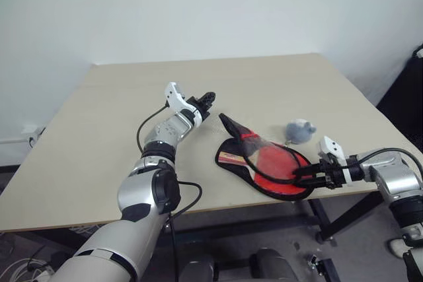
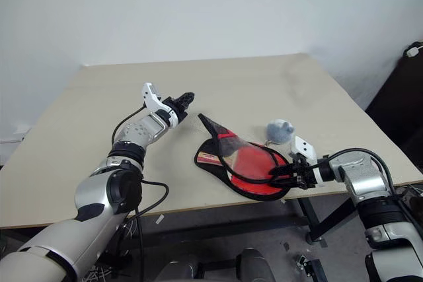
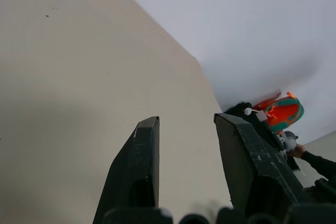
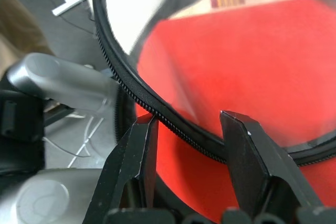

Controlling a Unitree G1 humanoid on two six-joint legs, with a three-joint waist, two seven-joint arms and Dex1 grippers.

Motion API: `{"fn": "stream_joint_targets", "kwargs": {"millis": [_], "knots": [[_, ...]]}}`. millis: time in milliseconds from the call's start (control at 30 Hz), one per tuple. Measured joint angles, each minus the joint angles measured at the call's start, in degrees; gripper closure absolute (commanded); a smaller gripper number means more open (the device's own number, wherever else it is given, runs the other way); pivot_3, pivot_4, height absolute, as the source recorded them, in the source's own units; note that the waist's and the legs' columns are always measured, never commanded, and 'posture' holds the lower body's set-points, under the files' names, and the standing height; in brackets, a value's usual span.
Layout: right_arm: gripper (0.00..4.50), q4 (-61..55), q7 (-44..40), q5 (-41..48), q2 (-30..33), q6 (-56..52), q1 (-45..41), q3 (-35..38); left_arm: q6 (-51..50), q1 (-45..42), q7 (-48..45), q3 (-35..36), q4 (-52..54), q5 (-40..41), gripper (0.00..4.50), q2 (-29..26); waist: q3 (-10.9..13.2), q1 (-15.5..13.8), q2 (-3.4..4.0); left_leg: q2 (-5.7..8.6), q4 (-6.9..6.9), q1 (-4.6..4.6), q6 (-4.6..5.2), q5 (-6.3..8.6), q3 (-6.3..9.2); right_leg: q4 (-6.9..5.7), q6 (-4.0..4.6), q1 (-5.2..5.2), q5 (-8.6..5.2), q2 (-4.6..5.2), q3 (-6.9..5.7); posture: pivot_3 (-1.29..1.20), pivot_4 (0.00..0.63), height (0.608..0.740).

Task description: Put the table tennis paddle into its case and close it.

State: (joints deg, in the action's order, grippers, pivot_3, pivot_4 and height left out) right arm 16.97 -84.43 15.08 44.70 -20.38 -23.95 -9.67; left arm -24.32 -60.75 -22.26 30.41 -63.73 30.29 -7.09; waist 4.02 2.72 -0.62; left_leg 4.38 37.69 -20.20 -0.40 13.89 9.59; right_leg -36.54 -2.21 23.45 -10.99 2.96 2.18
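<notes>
Grey round piece (image 1: 299,131) lies just behind the case (image 1: 232,163), which holds the paddle (image 1: 277,164) at the table's near edge (image 1: 218,208). We see right gripper (image 1: 305,176) parted astride the zip rim, left gripper (image 1: 209,99) parted, empty, over bare tabletop.

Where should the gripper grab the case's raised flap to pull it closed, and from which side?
Probably the zipped rim of the case near the raised flap's pointed tip, which stands clear of the paddle and the table. Come from the robot's left, where the open left gripper hovers. The open right gripper sits at the round end.
</notes>
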Motion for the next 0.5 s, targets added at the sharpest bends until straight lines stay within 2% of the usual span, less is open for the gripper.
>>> {"fn": "stream_joint_targets", "kwargs": {"millis": [200, 500], "knots": [[2.49, -1.1, -2.2, 0.2, 3.1, -0.4, 0.2, -0.3, 0.0, 0.0, 0.0, 0.0, 0.0, 0.0, 2.82, 0.1, 0.0, 0.0, -0.01, 0.01, 0.02, -0.08, -0.02, 0.04, 0.0, 0.04, 0.0, 0.02, 0.0, 0.01, -0.01, 0.0, 0.0, 0.74], [2.49, 2.9, -3.3, -5.2, 6.4, 5.6, 0.0, -1.6, -0.1, 0.0, -0.1, -0.1, 0.0, 0.0, 2.82, 0.4, 0.0, 0.0, -0.02, 0.03, 0.05, -0.14, -0.01, 0.04, -0.01, 0.05, 0.0, 0.06, 0.0, 0.02, -0.01, 0.0, 0.0, 0.74]]}}
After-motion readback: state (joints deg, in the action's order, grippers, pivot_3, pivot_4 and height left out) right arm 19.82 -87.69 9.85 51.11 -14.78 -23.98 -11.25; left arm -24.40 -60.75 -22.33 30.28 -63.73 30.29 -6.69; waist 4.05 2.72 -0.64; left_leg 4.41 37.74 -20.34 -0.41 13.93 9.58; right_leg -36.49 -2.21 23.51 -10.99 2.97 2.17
